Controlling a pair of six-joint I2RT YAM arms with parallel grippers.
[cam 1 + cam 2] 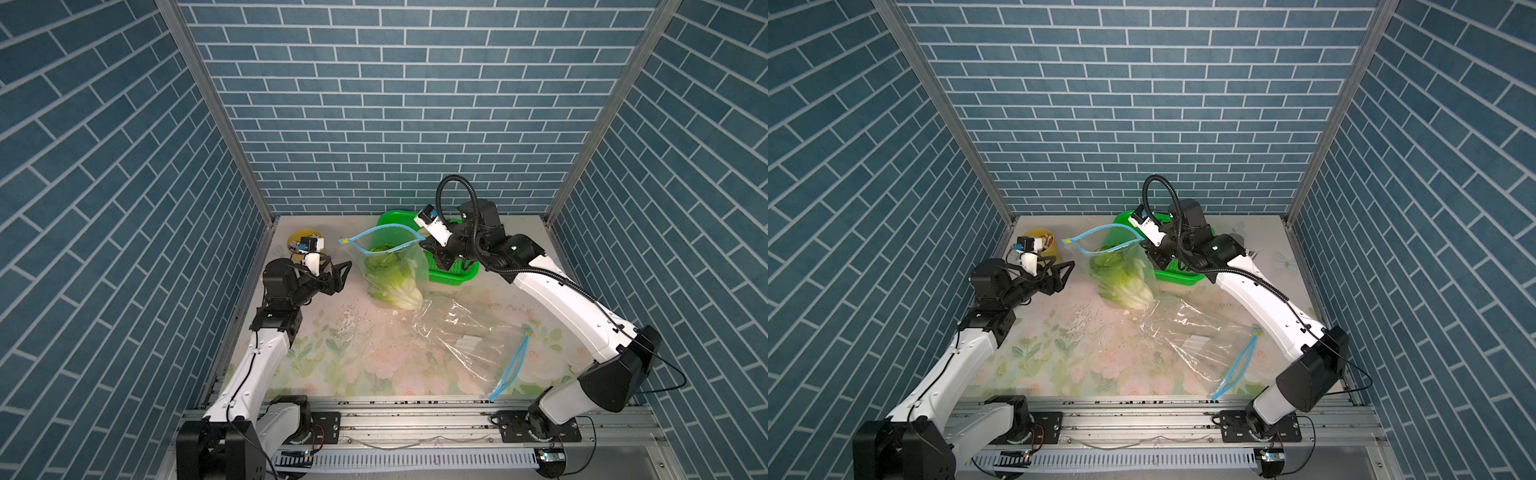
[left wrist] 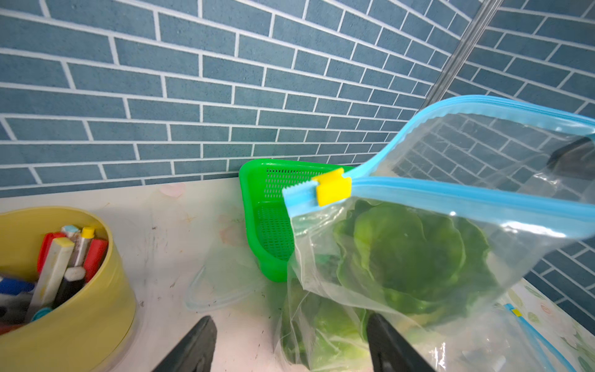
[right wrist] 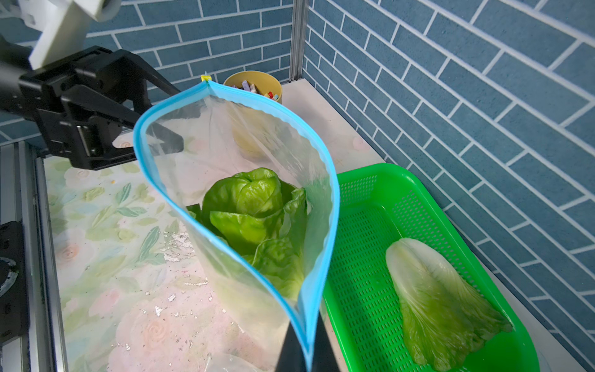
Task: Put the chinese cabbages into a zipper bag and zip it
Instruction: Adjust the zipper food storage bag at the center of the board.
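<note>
A clear zipper bag [image 1: 395, 266] [image 3: 225, 145] with a blue zip strip hangs upright, its mouth gaping. My right gripper [image 3: 307, 341] [image 1: 424, 239] is shut on the strip's end nearest the basket. Chinese cabbages [image 3: 254, 219] [image 1: 392, 286] sit inside the bag, green leaves up and white bases down. Another cabbage [image 3: 441, 302] lies in the green basket [image 3: 363, 290]. The yellow slider [image 2: 333, 191] sits at the strip's other end. My left gripper [image 1: 338, 266] [image 2: 289, 322] hovers open just left of the bag, holding nothing.
A yellow bowl [image 1: 297, 239] [image 2: 96, 322] of markers stands at the back left, behind my left gripper. A second, empty zipper bag [image 1: 465, 340] lies flat at the front right. The green basket [image 1: 453, 276] stands at the back, under my right wrist.
</note>
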